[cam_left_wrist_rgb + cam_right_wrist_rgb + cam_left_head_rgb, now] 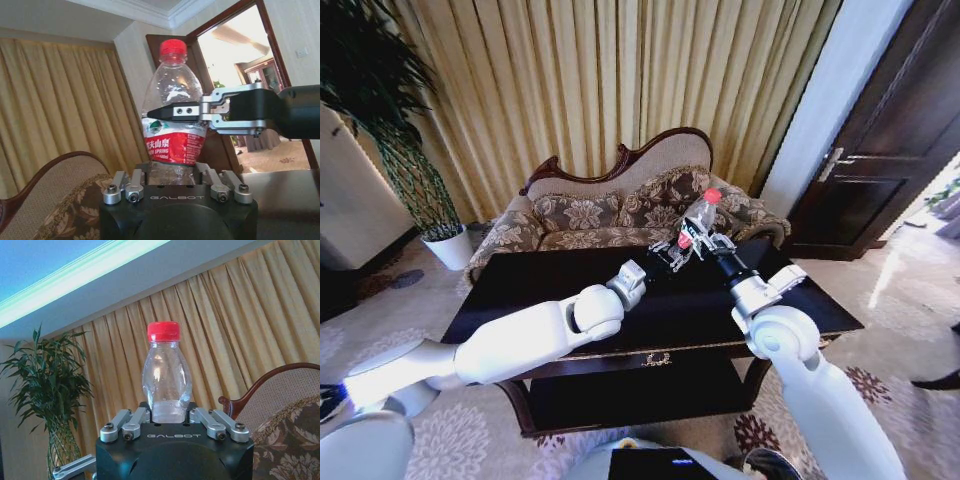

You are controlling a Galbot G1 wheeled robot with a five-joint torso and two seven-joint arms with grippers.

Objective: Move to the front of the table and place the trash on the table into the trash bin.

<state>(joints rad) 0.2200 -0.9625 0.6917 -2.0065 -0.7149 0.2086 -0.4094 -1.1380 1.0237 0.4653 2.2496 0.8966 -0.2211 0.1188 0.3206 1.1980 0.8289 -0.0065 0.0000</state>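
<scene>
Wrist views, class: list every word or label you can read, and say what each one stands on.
"GALBOT": on the left gripper body.
"GALBOT": on the right gripper body.
"SPRING": on the bottle's red label, beneath large white Chinese characters reading "农夫山泉", partly curved away.
The label's finer print is too small to read.

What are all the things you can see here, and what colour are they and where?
Clear plastic bottle with red cap and red label: one, held upright above the table's far edge.
Dark glossy rectangular table with gold trim: one, right in front of the robot.
Floral brown sofa with carved wooden frame: one, behind the table.
Gold pleated curtains: along the back wall.
Green potted plant in a white pot: one, far left.
Dark wooden door: one, on the right.
Left gripper: black and silver, at the bottle's base.
Right gripper: black and silver, shut on the bottle.
</scene>
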